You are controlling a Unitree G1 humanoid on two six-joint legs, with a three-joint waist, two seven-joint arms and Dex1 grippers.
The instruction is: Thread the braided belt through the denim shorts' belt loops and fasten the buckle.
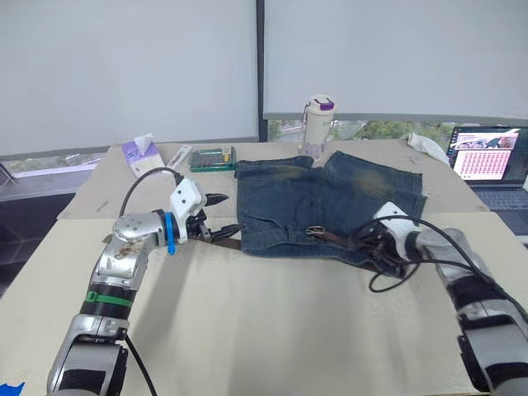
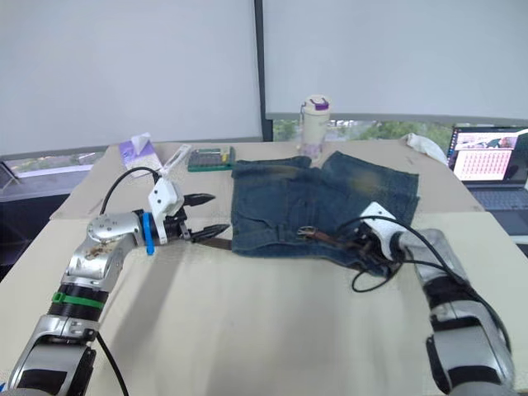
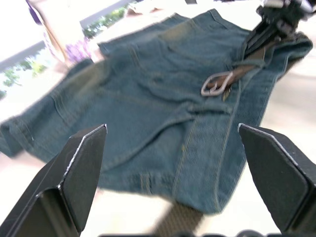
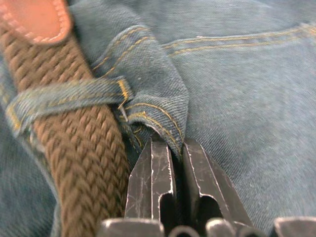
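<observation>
Denim shorts (image 1: 330,206) flat mid-table. Right gripper (image 4: 177,148) pinches waistband fold beside belt loop (image 4: 64,101) carrying braided belt (image 4: 84,163). Buckle (image 3: 216,84) atop shorts. Left gripper (image 1: 221,216) wide, at shorts' 9 o'clock.

**What we count on the tabletop**

We count one pair of denim shorts (image 1: 330,202), one braided belt (image 4: 79,148) with one buckle (image 3: 216,84), and one belt loop (image 4: 64,98) seen close. At the far edge: one bottle (image 1: 318,124), one tissue pack (image 1: 142,154), one green box (image 1: 213,158). Far right: one laptop (image 1: 491,165). Two end effectors: left (image 1: 221,216), right (image 4: 170,165).
</observation>
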